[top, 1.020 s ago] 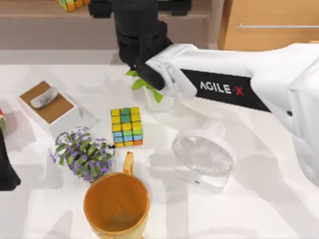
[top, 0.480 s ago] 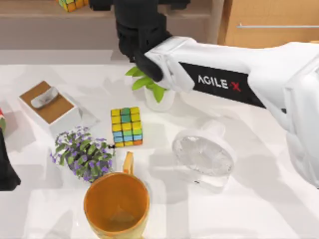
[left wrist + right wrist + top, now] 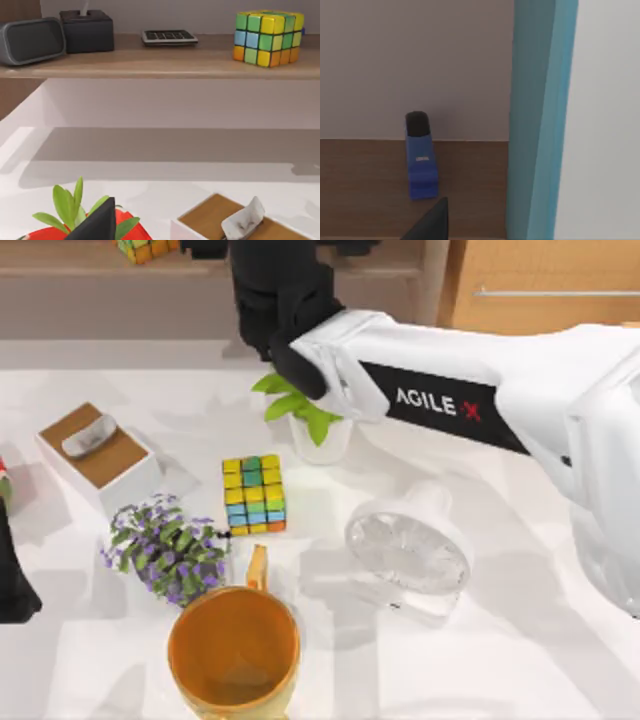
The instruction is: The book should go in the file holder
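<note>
Nearest the camera in the top view sits an orange mug (image 3: 233,652), nothing visible inside it, with a purple flower plant (image 3: 166,547) just beside its left and a clear round fan (image 3: 408,550) off to the right. Behind those there's a colourful cube (image 3: 253,494), a white tissue box (image 3: 98,456) with a tissue poking out of its brown top, and a small white pot of green leaves (image 3: 305,422). The front right of the white counter (image 3: 500,660) is bare. The right arm stretches from the right side over the potted plant to the far edge, its right gripper (image 3: 272,290) up by the wooden shelf; can't tell how its fingers stand. In the right wrist view the book (image 3: 540,120) stands upright and close, teal cover, with a blue stapler (image 3: 420,157) on a brown surface behind. The left gripper (image 3: 12,580) is parked at the left edge, fingers unclear.
</note>
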Controlling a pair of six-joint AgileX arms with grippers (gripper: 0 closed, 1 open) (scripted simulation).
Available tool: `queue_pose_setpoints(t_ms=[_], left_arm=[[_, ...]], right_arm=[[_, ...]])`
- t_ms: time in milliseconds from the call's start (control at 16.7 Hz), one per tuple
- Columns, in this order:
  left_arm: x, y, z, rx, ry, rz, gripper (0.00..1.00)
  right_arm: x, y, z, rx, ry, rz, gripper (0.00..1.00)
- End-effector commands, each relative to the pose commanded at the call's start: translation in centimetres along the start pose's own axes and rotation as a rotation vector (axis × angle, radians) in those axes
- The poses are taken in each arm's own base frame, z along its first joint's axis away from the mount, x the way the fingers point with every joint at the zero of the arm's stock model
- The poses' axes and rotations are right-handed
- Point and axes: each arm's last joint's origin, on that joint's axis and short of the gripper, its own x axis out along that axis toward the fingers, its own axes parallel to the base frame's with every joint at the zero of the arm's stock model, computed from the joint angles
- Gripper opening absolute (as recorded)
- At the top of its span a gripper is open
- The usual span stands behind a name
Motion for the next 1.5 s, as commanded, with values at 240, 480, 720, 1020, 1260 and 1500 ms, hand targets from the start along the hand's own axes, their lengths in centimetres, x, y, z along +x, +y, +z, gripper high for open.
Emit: queue_pose_setpoints(t_ms=[240, 480, 720, 1020, 1260, 1500], left_arm=[[0.0, 0.0, 0.0, 0.000, 0.000, 0.000, 1.00], [0.0, 0.0, 0.0, 0.000, 0.000, 0.000, 1.00], [0.0, 0.0, 0.0, 0.000, 0.000, 0.000, 1.00], [0.0, 0.0, 0.0, 0.000, 0.000, 0.000, 1.00], [0.0, 0.0, 0.0, 0.000, 0.000, 0.000, 1.00], [0.0, 0.0, 0.0, 0.000, 0.000, 0.000, 1.00]], right_arm=[[0.0, 0.0, 0.0, 0.000, 0.000, 0.000, 0.47], [0.0, 0.0, 0.0, 0.000, 0.000, 0.000, 0.17], [0.0, 0.0, 0.0, 0.000, 0.000, 0.000, 0.00], [0.0, 0.0, 0.0, 0.000, 0.000, 0.000, 0.00], [-0.1, 0.1, 0.4, 0.003, -0.002, 0.003, 0.00], [-0.1, 0.2, 1.2, 0.003, -0.002, 0.004, 0.00]])
